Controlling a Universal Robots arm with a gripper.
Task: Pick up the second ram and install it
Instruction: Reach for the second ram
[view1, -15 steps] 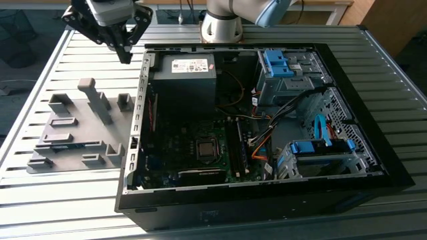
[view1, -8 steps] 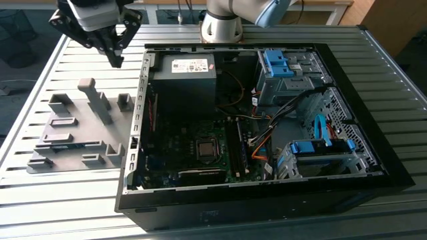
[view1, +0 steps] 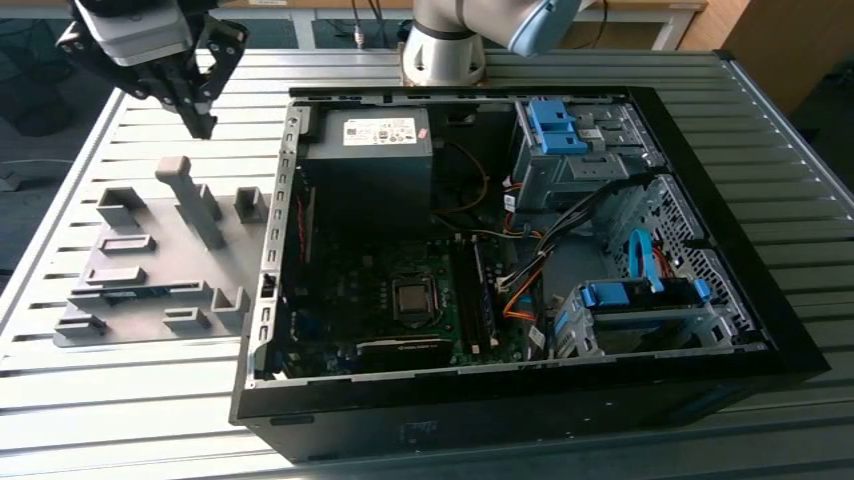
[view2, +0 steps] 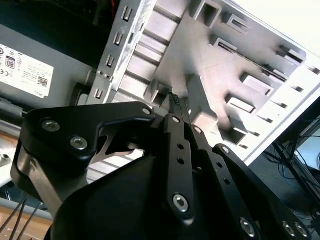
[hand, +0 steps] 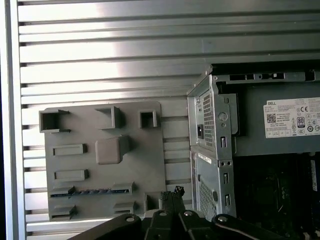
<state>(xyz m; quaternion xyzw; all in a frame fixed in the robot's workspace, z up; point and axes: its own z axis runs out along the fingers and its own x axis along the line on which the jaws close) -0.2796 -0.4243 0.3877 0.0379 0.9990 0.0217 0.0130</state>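
The second ram (hand: 92, 191) stands on edge in a slot of the grey holder plate (hand: 150, 160), near one border, as the first wrist view shows. In the exterior view the gripper (view1: 203, 126) hangs in the air over the plate, well apart from the strip, its fingers drawn together on nothing. To the exterior view's right of the plate, the open computer case (view1: 534, 405) lies on the slatted metal table (view1: 134, 420), with its power supply (view1: 374, 165) and motherboard (view1: 360, 290) exposed.

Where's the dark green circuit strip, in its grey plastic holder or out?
In: the circuit strip sits in a slot of the grey plastic holder.
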